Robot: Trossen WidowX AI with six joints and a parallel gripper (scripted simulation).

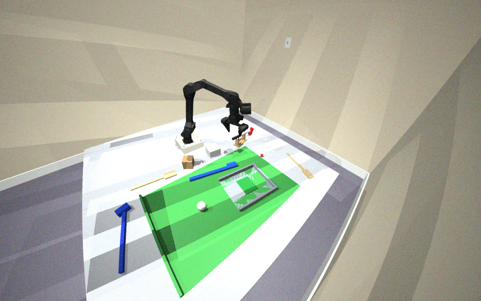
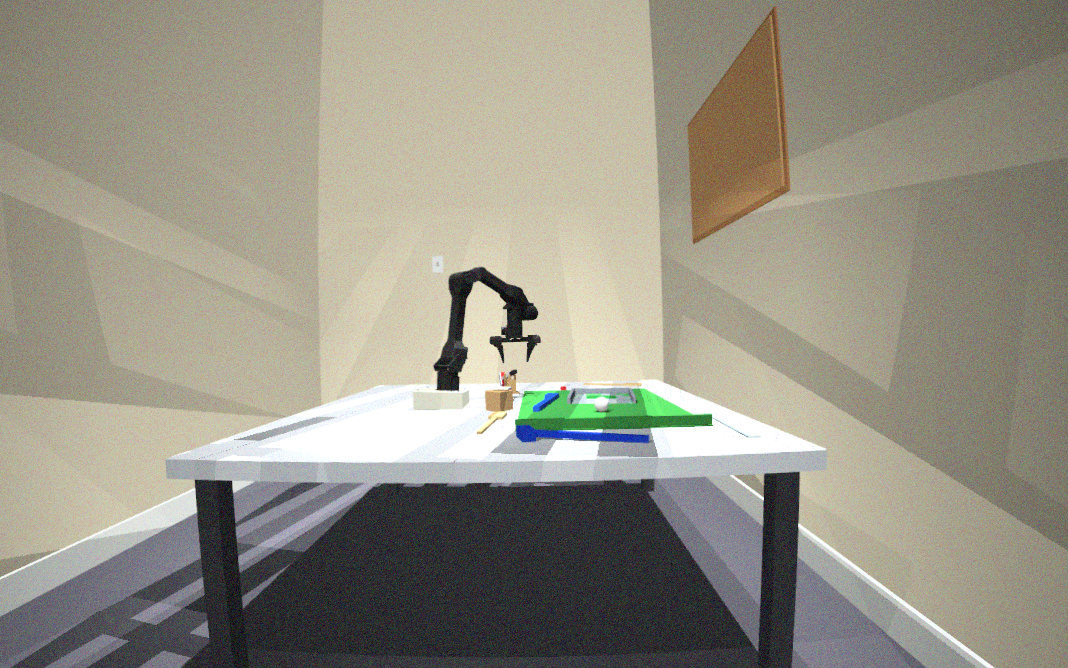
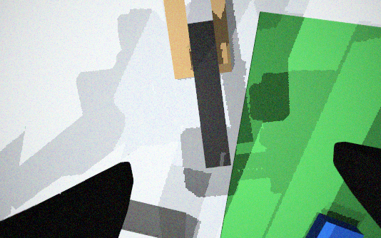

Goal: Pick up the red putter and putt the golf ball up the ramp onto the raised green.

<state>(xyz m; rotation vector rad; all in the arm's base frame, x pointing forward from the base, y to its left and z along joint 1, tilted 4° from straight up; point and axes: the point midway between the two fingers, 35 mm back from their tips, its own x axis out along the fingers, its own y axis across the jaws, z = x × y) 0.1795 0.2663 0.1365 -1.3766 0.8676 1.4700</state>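
The red putter (image 1: 251, 131) (image 2: 502, 378) rests on a wooden stand (image 1: 240, 143) (image 3: 179, 57) behind the green mat (image 1: 198, 241) (image 2: 614, 421). Its dark grip (image 3: 210, 107) points toward the camera side. My gripper (image 1: 234, 134) (image 2: 515, 362) (image 3: 230, 162) is open and empty, pointing down above the grip, with one finger to each side of it in the wrist view. The red head is out of the wrist view. The white golf ball (image 1: 201, 205) (image 2: 601, 404) sits on the mat. A grey frame (image 1: 258, 199) surrounds the pale ramp area and a green square (image 1: 247, 184).
A blue putter (image 1: 212, 171) (image 3: 332, 229) lies on the mat, another blue putter (image 1: 123, 237) (image 2: 590, 434) beyond its edge. A wooden cube (image 1: 188, 161) (image 2: 498, 400) and a white block (image 1: 213, 151) stand near my base. A tiny red cube (image 1: 261, 155) and two wooden paddles lie beside the mat.
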